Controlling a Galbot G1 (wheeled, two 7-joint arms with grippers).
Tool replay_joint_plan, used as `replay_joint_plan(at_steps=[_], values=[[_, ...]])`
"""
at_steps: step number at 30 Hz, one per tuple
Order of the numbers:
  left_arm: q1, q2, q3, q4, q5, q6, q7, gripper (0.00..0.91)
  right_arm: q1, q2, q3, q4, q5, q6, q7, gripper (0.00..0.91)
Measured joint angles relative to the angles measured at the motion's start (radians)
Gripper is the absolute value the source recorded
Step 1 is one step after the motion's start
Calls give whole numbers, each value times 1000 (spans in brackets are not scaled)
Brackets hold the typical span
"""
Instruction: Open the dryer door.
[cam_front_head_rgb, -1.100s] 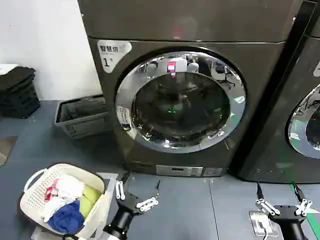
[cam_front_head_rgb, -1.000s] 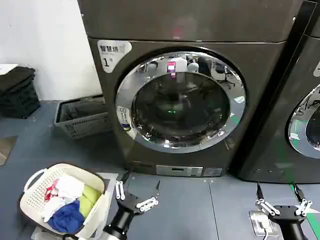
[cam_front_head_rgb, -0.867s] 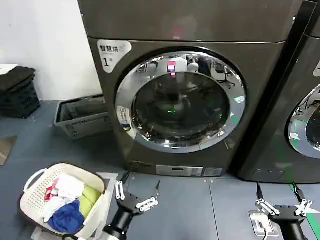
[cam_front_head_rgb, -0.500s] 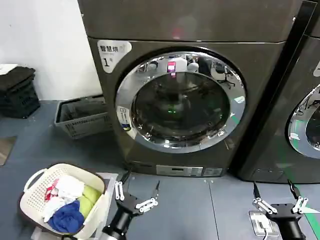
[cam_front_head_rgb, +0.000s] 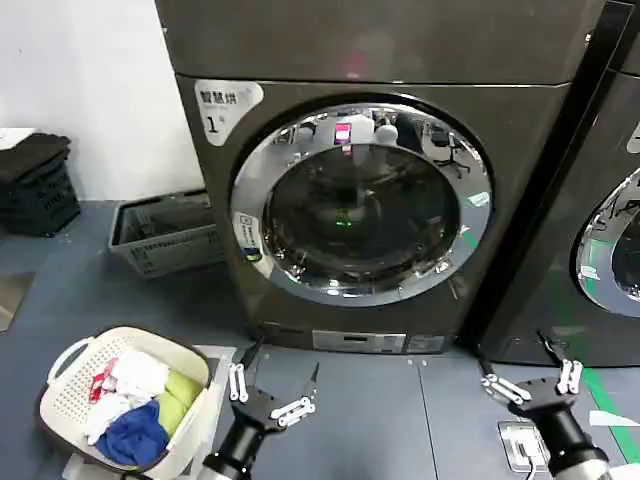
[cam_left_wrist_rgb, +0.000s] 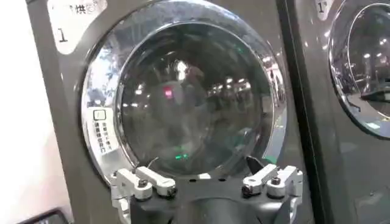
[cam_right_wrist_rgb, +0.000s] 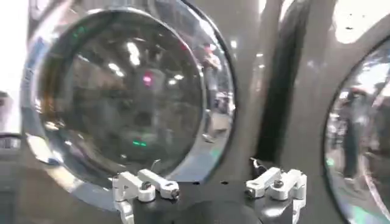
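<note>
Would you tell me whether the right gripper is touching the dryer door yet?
Apart. In the head view the right gripper, fingers open, hangs low over the floor, with bare machine front between it and the dryer door.

Black arms, white jaws, dark screws.

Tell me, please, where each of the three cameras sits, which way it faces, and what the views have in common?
Head view: high on the robot, looking forward and down at the dryer door, the laundry basket, and both open end effectors, left end effector and right end effector.
Left wrist view: behind the left end effector, facing the door.
Right wrist view: behind the right end effector, facing the door.
Shared: the closed door.
</note>
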Motion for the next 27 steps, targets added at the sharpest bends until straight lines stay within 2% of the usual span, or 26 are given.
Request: replay_joint_plan(at_steps=[5,14,27], values=[[5,-4,0,-1,6,-2,0,907,66,-88,-59,-21,64,-18,2,907],[15,-4,0,-7,12,-5,0,907,184,-234,-153,-63,179,-15,1,907],[22,-11,0,-16,24,-6,2,907,420,-389,-336,-154,288,-14,-4,907]])
